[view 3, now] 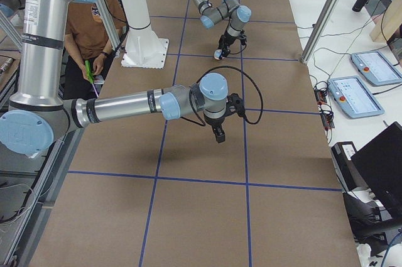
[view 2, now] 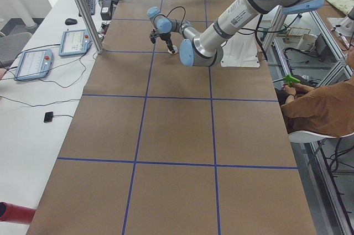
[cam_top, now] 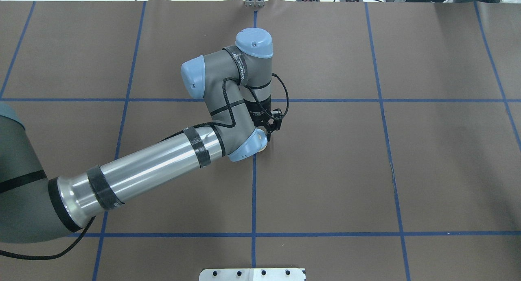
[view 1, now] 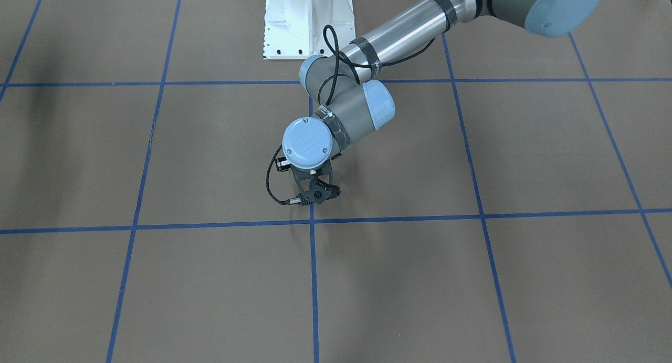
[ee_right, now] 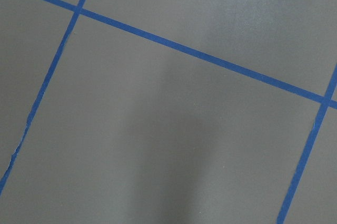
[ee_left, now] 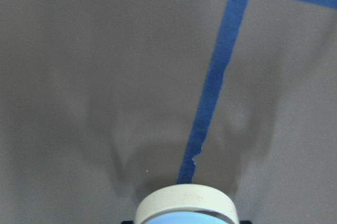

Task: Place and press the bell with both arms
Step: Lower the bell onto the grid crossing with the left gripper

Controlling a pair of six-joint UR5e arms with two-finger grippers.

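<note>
The left gripper [cam_top: 268, 137] is holding the bell [ee_left: 184, 203], low at the middle of the counter [cam_top: 325, 171]; the grip of the right gripper [view 3: 218, 135] cannot be told. Seating the bell flat before withdrawing is looking wise

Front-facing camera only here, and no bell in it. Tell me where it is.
Observer: The bell sits at the tips of the left gripper, at the bottom edge of the left wrist view.
Operator: Give me its spot.
Observer: Over a blue tape line, short of where that meets another.
Operator: Now the other side.
Observer: The right gripper hangs above the table, well apart from the bell, shown in the exterior right view.
</note>
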